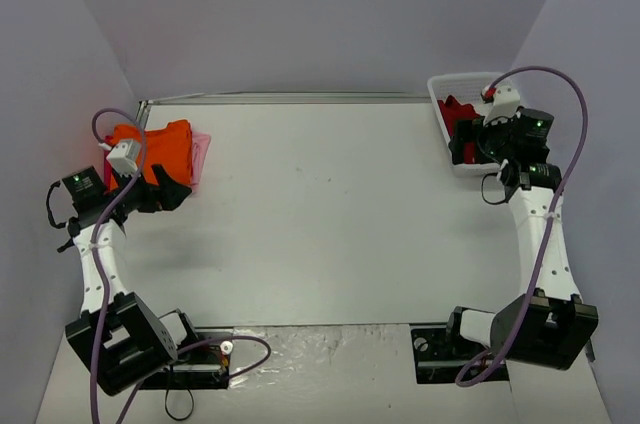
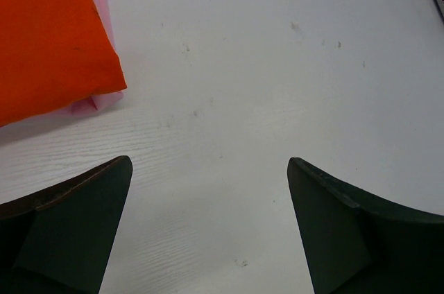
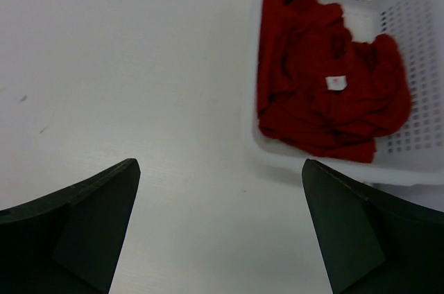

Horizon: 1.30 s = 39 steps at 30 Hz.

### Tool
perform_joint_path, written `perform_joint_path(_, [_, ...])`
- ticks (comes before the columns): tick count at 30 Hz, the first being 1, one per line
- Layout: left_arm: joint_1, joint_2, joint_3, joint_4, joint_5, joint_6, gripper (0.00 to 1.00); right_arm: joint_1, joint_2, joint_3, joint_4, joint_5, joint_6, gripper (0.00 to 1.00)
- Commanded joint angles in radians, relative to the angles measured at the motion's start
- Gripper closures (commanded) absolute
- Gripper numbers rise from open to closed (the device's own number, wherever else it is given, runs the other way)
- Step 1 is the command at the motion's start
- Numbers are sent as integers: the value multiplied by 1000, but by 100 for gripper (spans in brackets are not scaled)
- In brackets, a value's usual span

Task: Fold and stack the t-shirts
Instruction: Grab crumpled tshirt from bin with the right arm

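A folded bright orange t-shirt (image 1: 165, 147) lies at the table's far left on top of a pale pink t-shirt (image 1: 201, 154). The left wrist view shows the orange corner (image 2: 48, 37) with a pink edge (image 2: 105, 98) sticking out under it. My left gripper (image 1: 172, 192) stands open just beside this stack, over bare table, with nothing between its fingers (image 2: 208, 169). A crumpled dark red t-shirt (image 3: 326, 86) lies in the white mesh basket (image 3: 326, 162) at the far right. My right gripper (image 1: 463, 147) hangs open by the basket's near-left side, holding nothing (image 3: 218, 166).
The white table (image 1: 320, 214) runs between grey walls. The basket (image 1: 440, 109) stands against the far right corner. Both arm bases and their purple cables sit along the near edge.
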<state>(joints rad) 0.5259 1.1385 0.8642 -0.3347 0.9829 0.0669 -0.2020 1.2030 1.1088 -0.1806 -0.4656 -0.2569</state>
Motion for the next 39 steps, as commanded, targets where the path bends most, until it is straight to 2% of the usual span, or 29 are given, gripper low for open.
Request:
perform_joint_path(1, [2,-60,13,72,23,-55,6,3,76,124,39,189,-60,0])
perform_joint_path(3, [2,-83,2,91,49,-50,6,3,162,192,39,264,-64,0])
perform_joint_path(7, [2,-88,41,-1,120,25,6,0,297,276,43,338,-70,0])
perform_joint_path(15, [0,-125,4,33,94,71,6,-7,610,425,78,499,-56,0])
perform_joint_path(24, [-4,-89,12,30,63,68,6,-30,874,557,79,547,-35,0])
perform_joint_path(36, [-12,-76,15,13,23,90,6,-34,1087,645,38,555,-51,0])
perform_joint_path(37, [-12,-71,16,11,29,93,5,-34,1093,646,38,548,-51,8])
perform_joint_path(39, [-13,-63,16,10,34,99,6,-37,1106,651,36,535,-62,43])
